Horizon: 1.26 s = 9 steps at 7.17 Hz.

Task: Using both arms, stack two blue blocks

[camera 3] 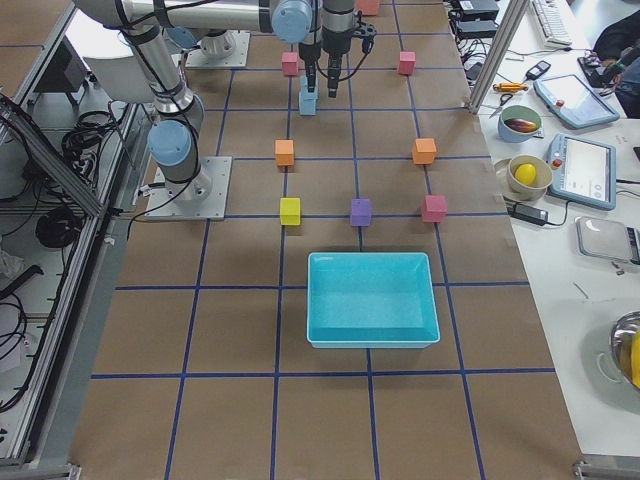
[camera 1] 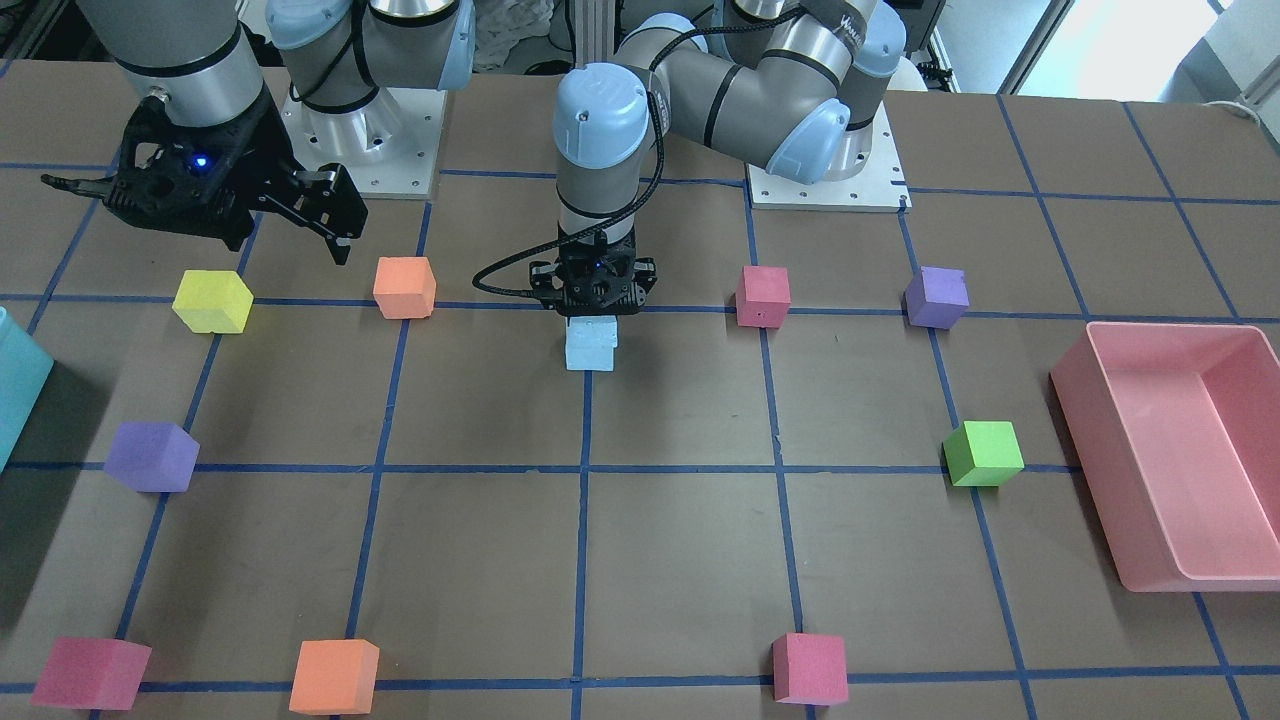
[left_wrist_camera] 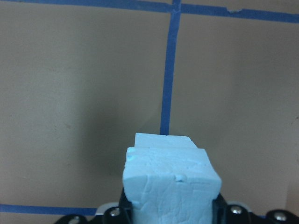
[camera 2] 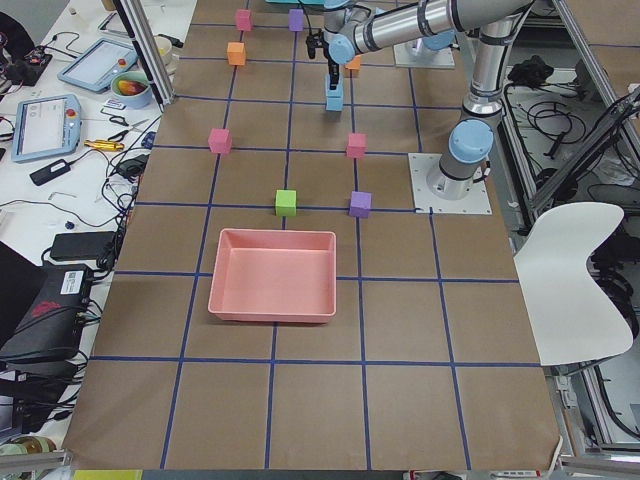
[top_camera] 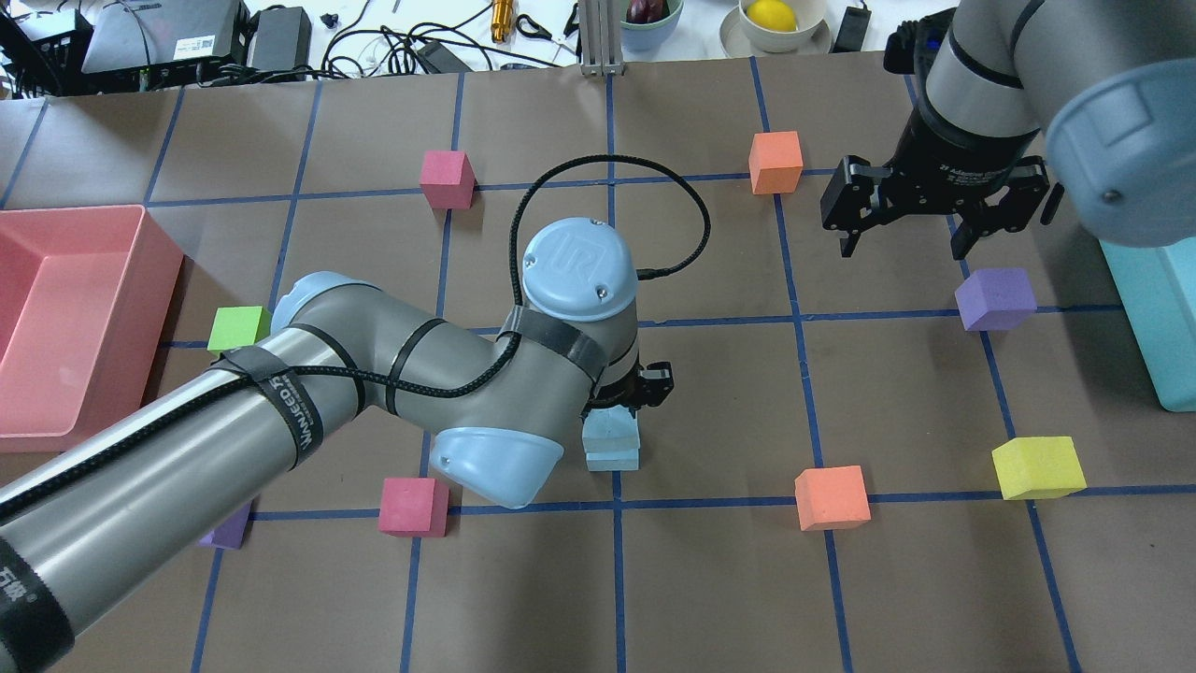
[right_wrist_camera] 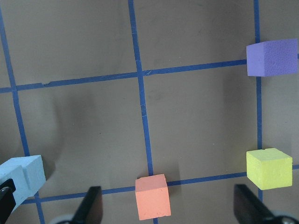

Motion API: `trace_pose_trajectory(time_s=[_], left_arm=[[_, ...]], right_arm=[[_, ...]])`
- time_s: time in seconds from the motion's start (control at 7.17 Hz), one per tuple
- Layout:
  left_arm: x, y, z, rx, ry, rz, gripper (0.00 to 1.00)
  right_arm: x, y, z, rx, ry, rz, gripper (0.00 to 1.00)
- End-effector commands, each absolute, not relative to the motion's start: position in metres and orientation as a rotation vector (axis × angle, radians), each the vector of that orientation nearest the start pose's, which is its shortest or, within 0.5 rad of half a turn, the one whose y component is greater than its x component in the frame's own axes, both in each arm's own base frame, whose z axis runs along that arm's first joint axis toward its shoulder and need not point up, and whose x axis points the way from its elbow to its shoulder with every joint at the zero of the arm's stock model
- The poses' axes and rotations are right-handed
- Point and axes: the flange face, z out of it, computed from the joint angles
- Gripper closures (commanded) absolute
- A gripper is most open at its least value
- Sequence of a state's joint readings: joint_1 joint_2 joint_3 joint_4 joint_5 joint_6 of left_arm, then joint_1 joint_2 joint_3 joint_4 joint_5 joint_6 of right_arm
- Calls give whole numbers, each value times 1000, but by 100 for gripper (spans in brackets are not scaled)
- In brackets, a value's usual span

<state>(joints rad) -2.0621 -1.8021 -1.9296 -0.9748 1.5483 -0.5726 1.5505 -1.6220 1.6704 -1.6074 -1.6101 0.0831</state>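
Observation:
Two pale blue blocks stand stacked at the table's middle: the upper blue block (camera 1: 591,333) (top_camera: 611,425) rests on the lower blue block (camera 1: 590,358) (top_camera: 613,459), a little offset. My left gripper (camera 1: 597,305) (top_camera: 624,397) points straight down and is shut on the upper block, which fills the bottom of the left wrist view (left_wrist_camera: 170,186). My right gripper (camera 1: 200,215) (top_camera: 904,238) hangs open and empty well above the table, off to the robot's right. Its fingers (right_wrist_camera: 91,207) frame an orange cube (right_wrist_camera: 152,196), and the blue stack (right_wrist_camera: 21,179) shows at the lower left.
Coloured cubes lie around: yellow (camera 1: 212,300), orange (camera 1: 405,287), pink (camera 1: 763,296), purple (camera 1: 937,297), green (camera 1: 984,453), purple (camera 1: 152,456), and more along the front edge. A pink bin (camera 1: 1100,440) stands on the robot's left, a teal bin (camera 1: 15,390) on its right.

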Motion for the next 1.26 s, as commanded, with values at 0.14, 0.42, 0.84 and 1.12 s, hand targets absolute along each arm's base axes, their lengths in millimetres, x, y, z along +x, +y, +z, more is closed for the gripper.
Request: trace_pose_trajectory(time_s=[0.14, 0.42, 0.84, 1.12], left_arm=[[-369, -401, 244, -143, 3151, 37, 4], [-371, -400, 254, -153, 3165, 4, 0], [-337, -440, 342, -84, 3214, -199, 0], [-244, -480, 398, 118, 3179, -266, 0]], right_arm=[[116, -467, 473, 168, 3163, 4, 0], [121, -466, 475, 163, 3124, 5, 0], [122, -461, 479, 166, 3128, -9, 0], [122, -461, 478, 166, 3128, -7, 0]])
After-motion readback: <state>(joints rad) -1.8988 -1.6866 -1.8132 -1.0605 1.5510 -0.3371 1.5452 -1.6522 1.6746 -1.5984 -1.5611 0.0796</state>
